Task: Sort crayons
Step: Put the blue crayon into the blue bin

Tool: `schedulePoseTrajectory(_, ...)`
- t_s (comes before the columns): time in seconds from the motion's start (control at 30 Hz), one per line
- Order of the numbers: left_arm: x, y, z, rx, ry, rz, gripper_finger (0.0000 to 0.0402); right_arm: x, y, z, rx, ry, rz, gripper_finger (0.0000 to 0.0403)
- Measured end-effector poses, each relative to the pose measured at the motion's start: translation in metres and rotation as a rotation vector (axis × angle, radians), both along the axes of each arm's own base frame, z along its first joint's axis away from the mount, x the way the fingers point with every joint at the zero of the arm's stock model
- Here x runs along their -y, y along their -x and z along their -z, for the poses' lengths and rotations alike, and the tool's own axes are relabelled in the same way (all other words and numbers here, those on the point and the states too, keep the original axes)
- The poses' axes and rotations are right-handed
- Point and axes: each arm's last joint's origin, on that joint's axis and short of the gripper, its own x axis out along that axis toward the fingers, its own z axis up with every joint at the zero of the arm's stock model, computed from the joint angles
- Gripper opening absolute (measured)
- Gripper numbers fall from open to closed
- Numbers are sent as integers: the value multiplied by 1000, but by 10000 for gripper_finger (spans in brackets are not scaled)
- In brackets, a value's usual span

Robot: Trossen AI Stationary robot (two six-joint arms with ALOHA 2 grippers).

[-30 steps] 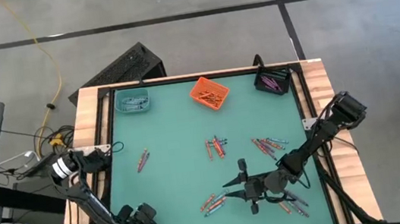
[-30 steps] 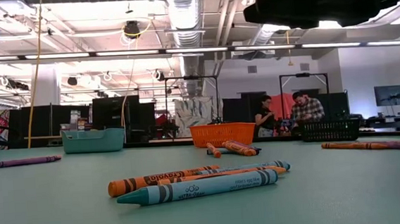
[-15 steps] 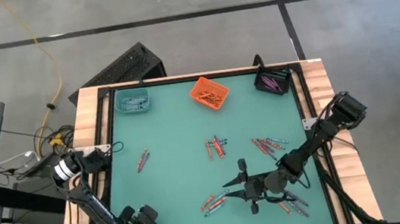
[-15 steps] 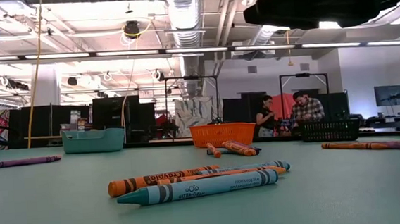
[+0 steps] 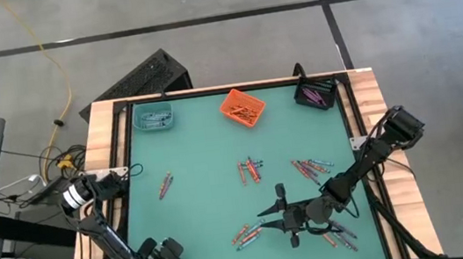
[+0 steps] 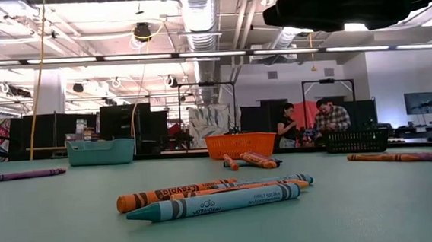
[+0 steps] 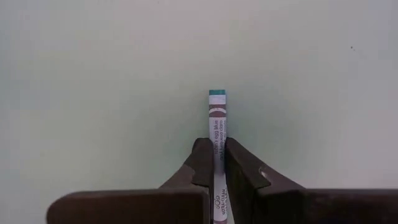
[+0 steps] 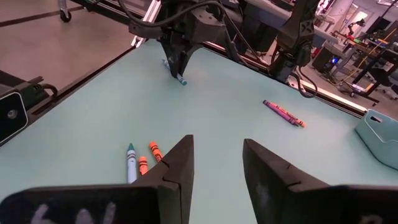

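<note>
Now the left gripper [image 7: 216, 163] clamps 1 crayon [image 7: 217, 124] near the table's [image 5: 198, 142] front edge; lift it straight, squeezing gently. Right gripper [image 8: 216, 163] waits open.

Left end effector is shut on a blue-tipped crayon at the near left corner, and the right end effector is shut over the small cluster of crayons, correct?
Not quite. The right end effector is open, not shut: the right wrist view shows a clear gap between its fingers above the small cluster of crayons. The rest holds: the left end effector is shut on the blue-tipped crayon.
</note>
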Motion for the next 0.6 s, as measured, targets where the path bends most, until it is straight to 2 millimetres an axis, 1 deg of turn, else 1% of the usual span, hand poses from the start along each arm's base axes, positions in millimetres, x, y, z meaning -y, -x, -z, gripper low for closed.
schedulePoseTrajectory(0.17,3,-3,-6,13,-31,47,5,0,0,0,-1,0,0,133)
schedulePoseTrajectory(0.47,6,-13,-24,97,-120,107,4,0,0,0,0,1,0,133)
schedulePoseTrajectory(0.6,6,-21,-31,142,-147,140,4,0,0,0,0,1,0,133)
